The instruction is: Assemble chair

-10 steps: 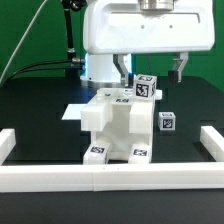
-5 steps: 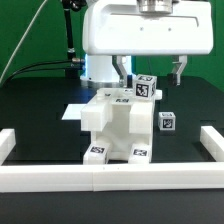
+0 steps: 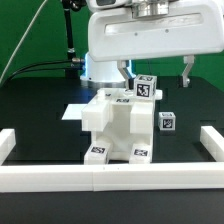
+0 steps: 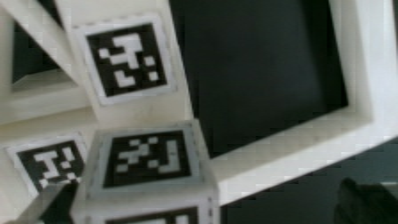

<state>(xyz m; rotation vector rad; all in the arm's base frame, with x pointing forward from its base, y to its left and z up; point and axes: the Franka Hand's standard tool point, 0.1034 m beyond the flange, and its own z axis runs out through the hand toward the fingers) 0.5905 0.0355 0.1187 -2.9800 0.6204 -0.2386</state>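
The partly built white chair [image 3: 118, 128] stands in the middle of the black table, with tags on its front feet and a tagged part [image 3: 146, 88] on top. A small tagged cube [image 3: 167, 122] sits at its side, toward the exterior view's right. My gripper [image 3: 157, 74] hangs open and empty just above the top part, one finger on each side of it. In the wrist view, the tagged top part [image 4: 151, 165] lies between my dark fingertips [image 4: 50, 205], and another tagged piece [image 4: 128, 60] shows beyond it.
A long low white border wall [image 3: 110, 178] runs along the table's front and both sides, and also shows in the wrist view [image 4: 302, 130]. The marker board [image 3: 73, 112] lies flat behind the chair on the exterior view's left. Cables hang before the green backdrop.
The gripper has shifted a little toward the exterior view's right above the chair, still open. The chair parts have not moved.
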